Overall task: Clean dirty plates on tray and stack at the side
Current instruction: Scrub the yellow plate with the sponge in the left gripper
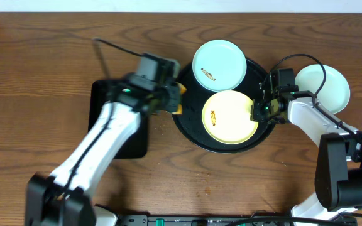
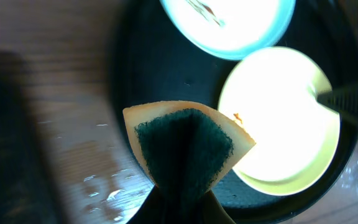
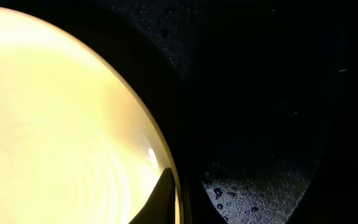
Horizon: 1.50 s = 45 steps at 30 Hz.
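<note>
The round black tray (image 1: 187, 129) holds a pale yellow plate (image 1: 230, 117) with a small brown smear. Behind it lies a mint-blue plate (image 1: 219, 64) with a smear, overlapping the tray's far rim. A second mint-blue plate (image 1: 322, 88), with no smear showing, lies on the table right of the tray. My left gripper (image 1: 178, 99) is shut on a yellow-and-green sponge (image 2: 185, 146), held over the tray's left edge beside the yellow plate (image 2: 278, 118). My right gripper (image 1: 256, 113) is shut on the yellow plate's right rim (image 3: 61, 124), with the rim between its fingers (image 3: 182, 199).
A smaller rectangular black tray (image 1: 105, 113) lies on the wooden table to the left, partly under my left arm. The right arm's black cable loops above the right-hand plate. Water drops show on the tray floor (image 3: 241, 199).
</note>
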### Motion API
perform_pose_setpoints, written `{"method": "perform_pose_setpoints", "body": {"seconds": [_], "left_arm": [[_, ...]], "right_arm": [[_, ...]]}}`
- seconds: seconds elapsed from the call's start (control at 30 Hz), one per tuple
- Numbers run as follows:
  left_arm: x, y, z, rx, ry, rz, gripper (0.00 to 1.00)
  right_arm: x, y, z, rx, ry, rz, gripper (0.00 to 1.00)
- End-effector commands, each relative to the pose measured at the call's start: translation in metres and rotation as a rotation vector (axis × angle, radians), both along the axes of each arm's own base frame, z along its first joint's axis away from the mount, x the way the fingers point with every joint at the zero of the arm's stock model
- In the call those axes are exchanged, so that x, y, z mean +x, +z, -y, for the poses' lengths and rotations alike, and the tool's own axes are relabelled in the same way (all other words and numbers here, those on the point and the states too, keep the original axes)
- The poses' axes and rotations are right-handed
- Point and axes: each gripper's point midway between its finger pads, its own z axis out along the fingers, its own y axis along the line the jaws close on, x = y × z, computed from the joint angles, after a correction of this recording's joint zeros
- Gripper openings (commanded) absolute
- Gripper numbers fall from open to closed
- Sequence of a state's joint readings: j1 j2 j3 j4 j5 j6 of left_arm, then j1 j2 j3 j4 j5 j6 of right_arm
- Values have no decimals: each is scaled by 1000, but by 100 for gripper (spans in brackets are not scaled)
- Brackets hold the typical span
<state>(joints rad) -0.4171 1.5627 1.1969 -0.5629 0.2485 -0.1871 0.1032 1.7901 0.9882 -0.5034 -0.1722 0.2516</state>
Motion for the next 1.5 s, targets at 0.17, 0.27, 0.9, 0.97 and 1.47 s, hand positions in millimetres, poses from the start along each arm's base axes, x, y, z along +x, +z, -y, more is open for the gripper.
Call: {"method": "perform_pose_setpoints", "body": {"seconds": [0.17,0.27,0.9,0.97,1.47], "left_arm": [[-1,-50,58,3,-114,-49,7],[-4,-59,77,-1,-153,-41,8],[0,-67,102,35,-141,61,8],[2,-67,104,29,-141,69,7],[3,-113,105,71,-143,7,8]], "right_arm": [[-13,-16,-3,-29,16,-50,1],[-13,-15,-5,-29,23,-46,1],[-16,-16,-8,-13,-2,-67,1],[-16,-16,-8,-13,-2,-67,1],[-16,-16,-8,-14,-2,-66,1]]}}
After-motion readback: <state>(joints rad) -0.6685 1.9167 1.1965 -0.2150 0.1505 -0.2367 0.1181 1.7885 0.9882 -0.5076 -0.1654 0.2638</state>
